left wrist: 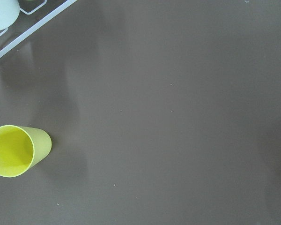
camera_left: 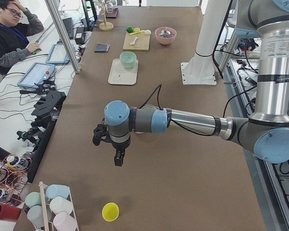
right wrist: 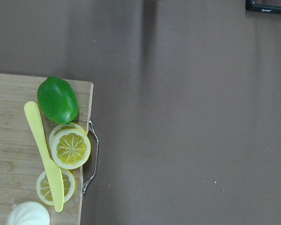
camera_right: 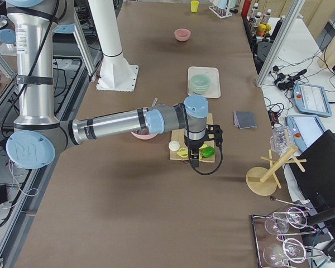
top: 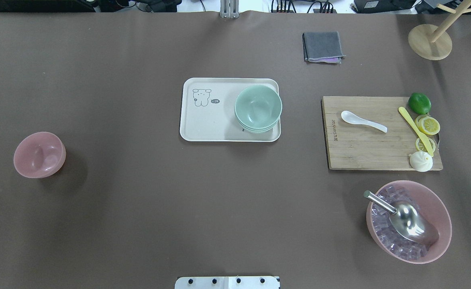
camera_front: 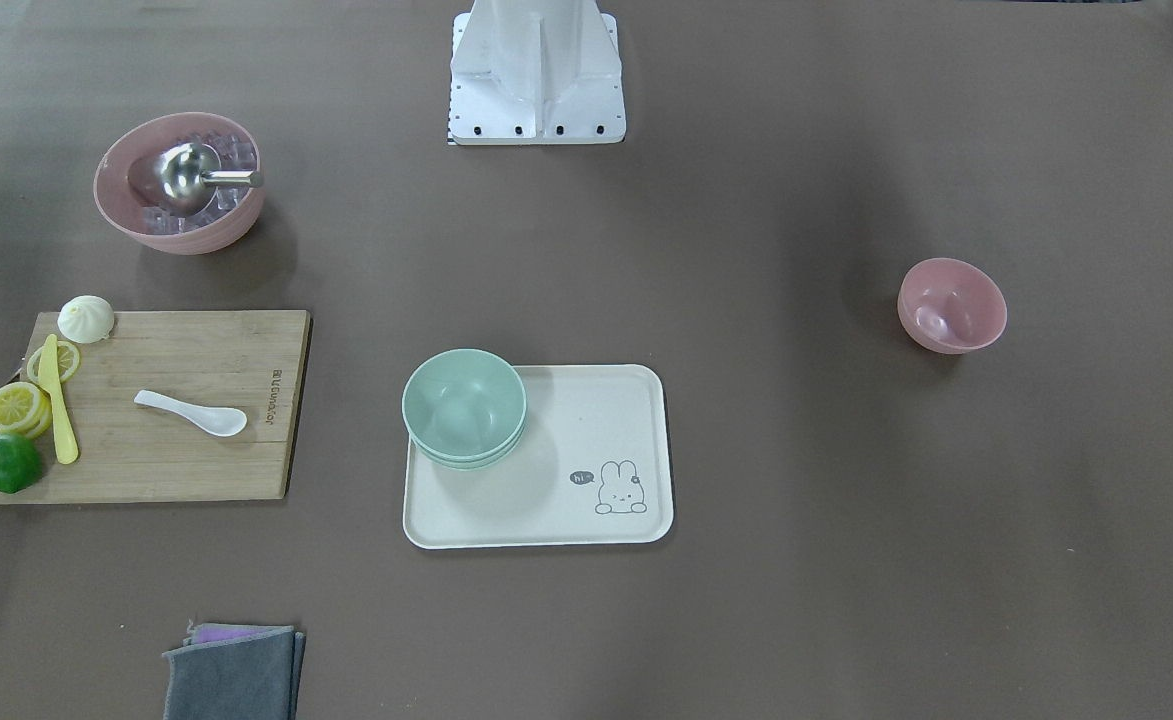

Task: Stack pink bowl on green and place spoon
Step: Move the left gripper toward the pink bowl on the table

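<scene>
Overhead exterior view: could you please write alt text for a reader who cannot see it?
A small pink bowl sits alone at the left of the brown table, far from the green bowls stacked on a cream tray at the centre. At the right, a white spoon lies on a wooden cutting board.
</scene>
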### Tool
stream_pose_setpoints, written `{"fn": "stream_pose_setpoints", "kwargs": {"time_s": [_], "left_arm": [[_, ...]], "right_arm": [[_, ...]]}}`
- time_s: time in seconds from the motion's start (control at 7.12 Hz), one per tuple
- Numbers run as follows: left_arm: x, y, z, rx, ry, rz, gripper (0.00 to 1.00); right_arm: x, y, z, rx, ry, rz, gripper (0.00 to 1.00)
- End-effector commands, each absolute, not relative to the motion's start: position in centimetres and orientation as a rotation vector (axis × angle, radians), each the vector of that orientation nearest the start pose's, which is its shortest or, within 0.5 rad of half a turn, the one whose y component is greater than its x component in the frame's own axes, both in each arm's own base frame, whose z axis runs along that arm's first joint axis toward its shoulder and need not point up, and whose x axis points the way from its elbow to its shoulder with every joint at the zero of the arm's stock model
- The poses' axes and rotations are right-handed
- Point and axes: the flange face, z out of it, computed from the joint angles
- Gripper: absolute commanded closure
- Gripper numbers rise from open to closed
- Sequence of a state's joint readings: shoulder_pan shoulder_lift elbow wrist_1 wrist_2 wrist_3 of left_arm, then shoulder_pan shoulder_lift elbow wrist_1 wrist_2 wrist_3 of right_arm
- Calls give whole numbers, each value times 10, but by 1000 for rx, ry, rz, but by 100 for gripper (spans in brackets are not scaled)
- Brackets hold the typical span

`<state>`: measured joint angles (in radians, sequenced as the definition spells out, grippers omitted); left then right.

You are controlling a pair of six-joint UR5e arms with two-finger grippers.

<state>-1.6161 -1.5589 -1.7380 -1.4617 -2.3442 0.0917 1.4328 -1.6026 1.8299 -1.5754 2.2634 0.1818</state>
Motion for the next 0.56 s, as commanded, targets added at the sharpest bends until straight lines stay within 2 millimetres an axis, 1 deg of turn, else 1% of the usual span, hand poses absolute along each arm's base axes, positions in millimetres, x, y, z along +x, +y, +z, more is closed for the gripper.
{"fn": "stream_pose_setpoints", "kwargs": {"time_s": [0.0,0.14,0.28,0.42], "left_arm": [[-86,-486,587,143,763,89,1],[-85,-491,581,159,763,99,1],[-85,-500,567,185,761,109,1],[-85,-506,561,195,758,115,1]], "right_arm": [[2,-489,551,104,-714,-37,0],[2,-490,550,106,-715,-37,0],[2,-493,544,118,-716,-41,0],[0,-501,534,137,-720,-51,0]]}}
